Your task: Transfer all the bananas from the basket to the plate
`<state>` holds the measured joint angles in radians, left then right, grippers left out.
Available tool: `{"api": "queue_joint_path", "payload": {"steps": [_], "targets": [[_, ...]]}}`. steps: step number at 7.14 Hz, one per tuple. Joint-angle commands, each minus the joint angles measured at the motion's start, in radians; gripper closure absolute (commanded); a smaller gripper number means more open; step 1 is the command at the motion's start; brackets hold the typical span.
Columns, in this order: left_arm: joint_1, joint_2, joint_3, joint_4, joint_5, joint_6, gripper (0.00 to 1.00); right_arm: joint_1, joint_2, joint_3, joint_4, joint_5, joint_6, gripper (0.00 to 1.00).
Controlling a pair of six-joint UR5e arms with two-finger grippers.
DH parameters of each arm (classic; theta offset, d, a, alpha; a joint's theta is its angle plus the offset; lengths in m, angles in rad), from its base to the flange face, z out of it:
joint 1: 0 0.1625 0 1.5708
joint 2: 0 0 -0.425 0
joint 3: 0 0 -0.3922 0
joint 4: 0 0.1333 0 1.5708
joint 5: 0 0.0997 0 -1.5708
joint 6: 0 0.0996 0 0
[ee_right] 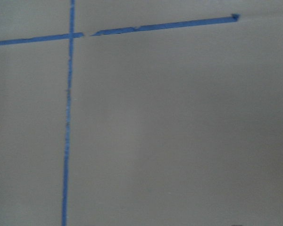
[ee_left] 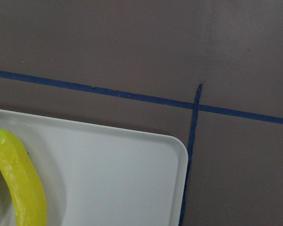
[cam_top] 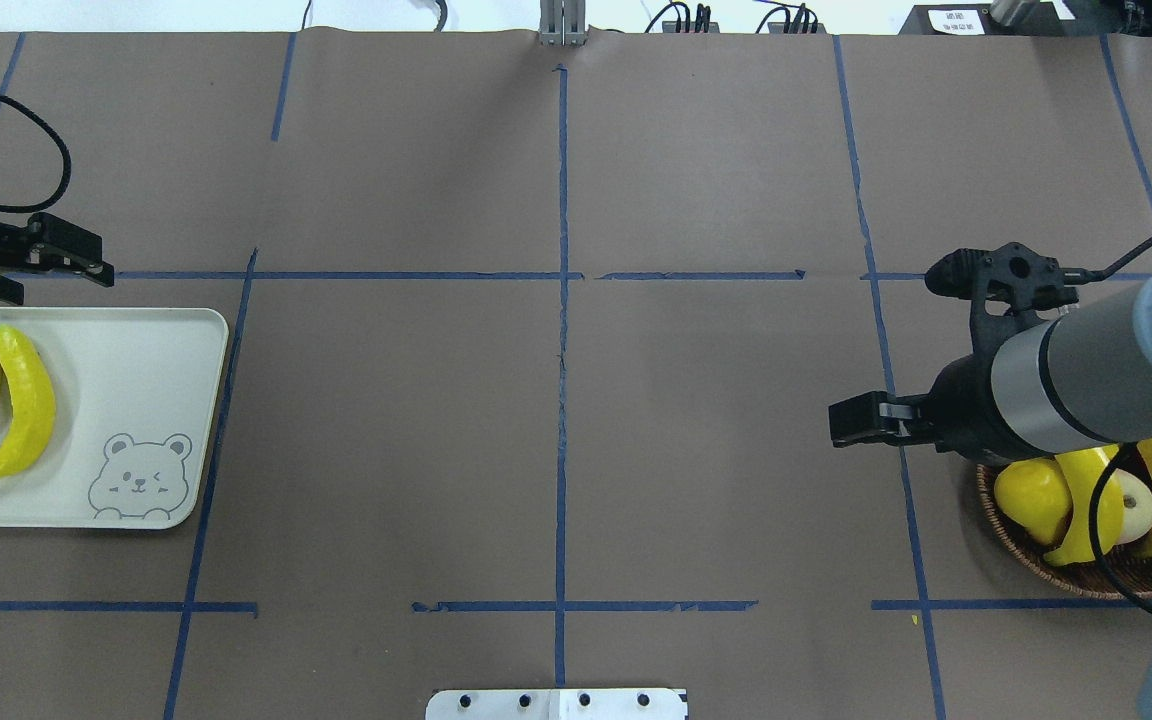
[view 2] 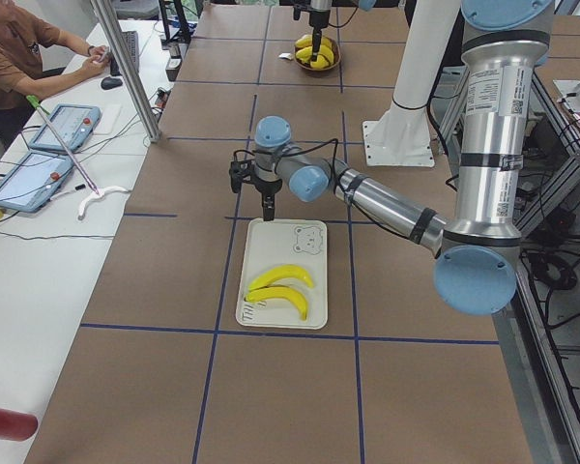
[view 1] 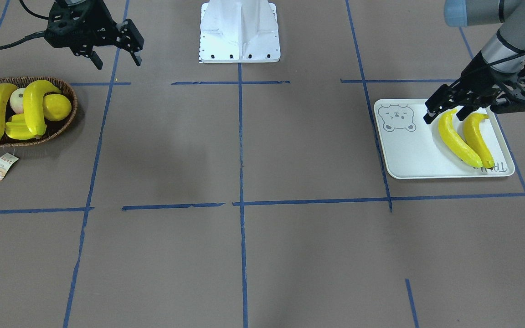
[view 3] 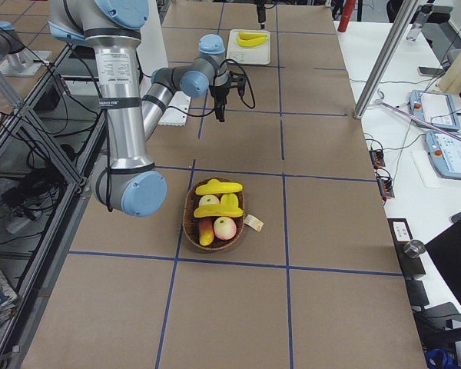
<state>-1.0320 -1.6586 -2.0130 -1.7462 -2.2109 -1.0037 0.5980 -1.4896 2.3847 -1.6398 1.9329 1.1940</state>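
Lying side by side on the plate [view 1: 408, 150], two bananas [view 1: 458, 141] are seen near the left gripper [view 1: 445, 115], which is spread and empty. The other three bananas [view 1: 34, 107] are held in the basket [view 1: 74, 107], with the right gripper [view 1: 118, 63] spread empty nearby.

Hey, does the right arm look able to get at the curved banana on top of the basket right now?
Probably yes. The right gripper hangs open and empty just beside the basket, and the curved banana lies on top of the other fruit with nothing covering it.
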Motion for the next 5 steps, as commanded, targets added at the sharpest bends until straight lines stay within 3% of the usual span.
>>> {"api": "queue_joint_path", "payload": {"steps": [1, 3, 5], "targets": [[0.016, -0.029, -0.009, 0.027, 0.000, -0.010, 0.00, 0.006, -0.198, 0.016, 0.164, -0.003, -0.120, 0.00], [0.023, -0.029, -0.009, 0.025, 0.000, -0.010, 0.00, 0.032, -0.413, -0.027, 0.447, 0.006, -0.125, 0.00], [0.023, -0.040, -0.006, 0.027, 0.000, -0.010, 0.00, 0.101, -0.507, -0.070, 0.527, 0.037, -0.126, 0.00]]}}
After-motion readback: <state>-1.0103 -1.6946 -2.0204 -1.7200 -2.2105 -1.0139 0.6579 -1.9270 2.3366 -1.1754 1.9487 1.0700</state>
